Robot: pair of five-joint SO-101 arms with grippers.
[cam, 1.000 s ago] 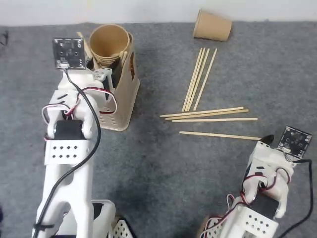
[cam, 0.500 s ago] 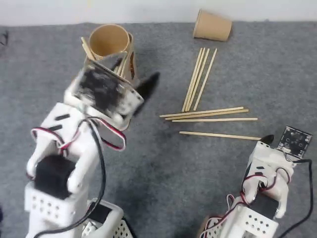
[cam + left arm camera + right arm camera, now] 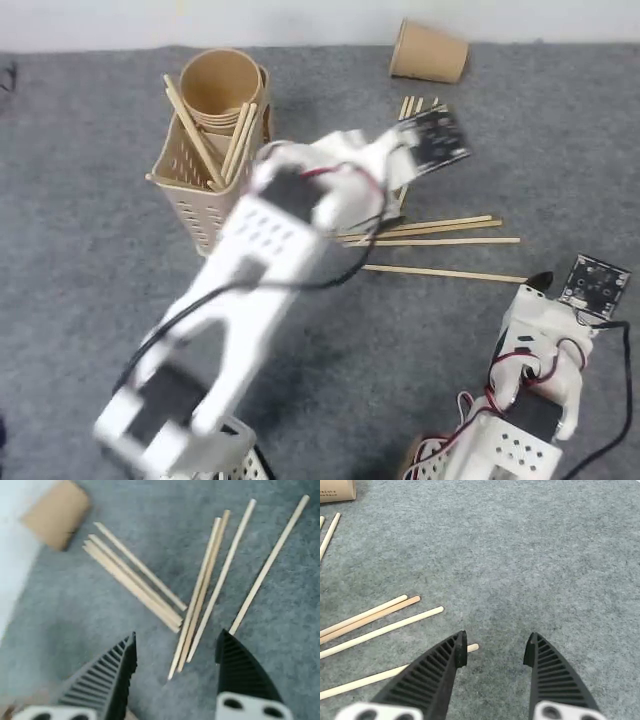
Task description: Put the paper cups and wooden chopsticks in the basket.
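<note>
The beige slotted basket (image 3: pixel 190 180) stands at the back left, holding nested paper cups (image 3: pixel 220 85) and several chopsticks (image 3: pixel 195 130). Another paper cup (image 3: pixel 428 52) lies on its side at the back; it is also in the left wrist view (image 3: pixel 56 514). Several loose wooden chopsticks (image 3: pixel 440 232) lie on the carpet. My left arm (image 3: pixel 300 200) stretches over them. My left gripper (image 3: pixel 175 645) hangs open and holds nothing above the chopsticks (image 3: pixel 210 580). My right gripper (image 3: pixel 495 647) is open low over the carpet, with a chopstick end (image 3: pixel 472 648) beside one finger.
Grey carpet (image 3: pixel 90 330) covers the whole table. The right arm (image 3: pixel 545 340) sits at the front right, its tip near the end of the nearest chopstick (image 3: pixel 445 272). A pale wall edge runs along the back.
My left arm has swung from the basket to the right, out over the loose chopsticks. The right arm has stayed still.
</note>
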